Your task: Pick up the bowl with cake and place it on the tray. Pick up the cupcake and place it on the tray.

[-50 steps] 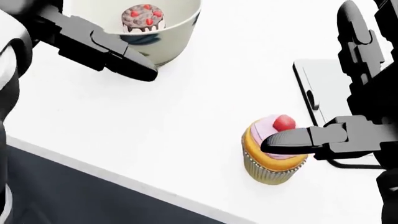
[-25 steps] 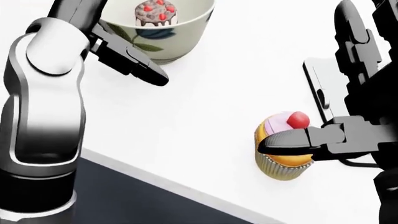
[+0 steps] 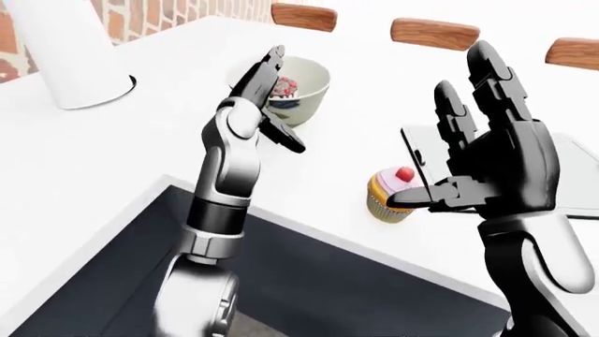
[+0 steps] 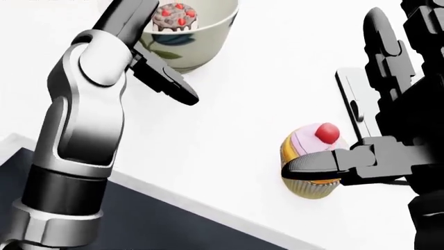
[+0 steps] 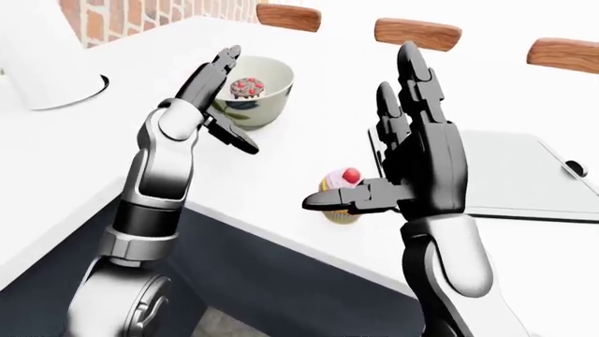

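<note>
Our left hand, fingers spread and empty, stood just beside the bowl with cake, nearer it than our open right hand, which stood by the cupcake.

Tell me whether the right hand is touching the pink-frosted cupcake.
Cannot tell. In the head view the black right hand's thumb overlaps the pink-frosted cupcake; the eye views show the same overlap, no plain contact or gap.

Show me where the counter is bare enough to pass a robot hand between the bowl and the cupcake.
Bare white counter runs between the bowl with cake and the cupcake. It is tighter at the cupcake's right, where the right robot hand and the tray sit close. The left robot hand crowds the bowl's near side.
</note>
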Tool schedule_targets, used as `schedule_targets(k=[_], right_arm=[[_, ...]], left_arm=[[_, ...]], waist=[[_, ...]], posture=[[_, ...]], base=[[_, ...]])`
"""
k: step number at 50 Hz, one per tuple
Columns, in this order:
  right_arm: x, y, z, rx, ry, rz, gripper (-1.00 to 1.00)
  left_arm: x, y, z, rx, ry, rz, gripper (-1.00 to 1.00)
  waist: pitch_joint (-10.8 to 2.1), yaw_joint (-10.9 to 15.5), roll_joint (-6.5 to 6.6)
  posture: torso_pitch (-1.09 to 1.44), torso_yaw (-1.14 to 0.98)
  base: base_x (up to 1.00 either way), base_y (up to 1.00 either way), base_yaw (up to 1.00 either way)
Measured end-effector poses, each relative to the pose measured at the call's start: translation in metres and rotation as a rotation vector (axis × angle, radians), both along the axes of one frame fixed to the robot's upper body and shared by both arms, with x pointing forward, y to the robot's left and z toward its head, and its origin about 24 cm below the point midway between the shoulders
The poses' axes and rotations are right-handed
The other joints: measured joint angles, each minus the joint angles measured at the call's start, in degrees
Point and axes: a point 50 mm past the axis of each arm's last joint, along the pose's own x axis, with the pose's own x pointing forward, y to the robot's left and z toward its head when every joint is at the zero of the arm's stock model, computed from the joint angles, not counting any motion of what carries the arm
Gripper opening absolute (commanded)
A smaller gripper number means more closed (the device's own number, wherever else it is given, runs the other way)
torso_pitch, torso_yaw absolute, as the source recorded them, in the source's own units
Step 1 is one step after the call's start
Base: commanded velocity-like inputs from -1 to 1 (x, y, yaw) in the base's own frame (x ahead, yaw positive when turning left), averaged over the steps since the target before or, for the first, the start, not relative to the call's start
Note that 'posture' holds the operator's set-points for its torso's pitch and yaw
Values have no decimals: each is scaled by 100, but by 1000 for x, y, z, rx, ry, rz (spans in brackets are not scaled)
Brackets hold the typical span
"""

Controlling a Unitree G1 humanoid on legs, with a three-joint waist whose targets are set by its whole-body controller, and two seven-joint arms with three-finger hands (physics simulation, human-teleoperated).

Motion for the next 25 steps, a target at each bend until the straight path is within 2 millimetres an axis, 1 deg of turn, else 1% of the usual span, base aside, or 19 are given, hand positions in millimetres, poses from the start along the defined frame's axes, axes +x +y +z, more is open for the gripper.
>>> schedule_targets(k=[2,4,5,6,8,10,17,20,25], right_arm=[[0,0,0,0,1,-2,100],[-1,0,0,-1,-2,-3,100],[-1,0,0,0,-3,-3,100],[-1,0,0,0,-3,-3,100],[0,0,-2,1,2,-2,100],[1,-1,-2,2,6,-4,100],[1,-1,-2,3,2,-4,100],[0,-1,-2,1,0,-2,100],[0,-1,-3,0,5,0,100]], left_arm=[[3,0,0,7,-5,6,57],[5,1,0,13,-11,13,29],[6,1,0,17,-13,16,22],[7,1,0,21,-16,19,9],[8,0,-1,30,-22,23,0],[9,0,-1,35,-26,25,-17],[11,-3,-3,54,-22,19,-29],[11,-6,-8,65,-20,6,-30],[10,-13,-11,142,-54,-18,-30]], waist=[[-4,-1,8],[-10,-3,14],[-14,-3,14],[-21,-2,14],[-32,-1,14],[-40,4,15],[-59,18,3],[-61,11,-7],[-80,0,-22]], posture=[[0,0],[0,0],[0,0],[0,0],[0,0],[0,0],[0,0],[0,0],[0,0]], base=[[0,0,0],[0,0,0],[0,0,0],[0,0,0],[0,0,0],[0,0,0],[0,0,0],[0,0,0],[0,0,0]])
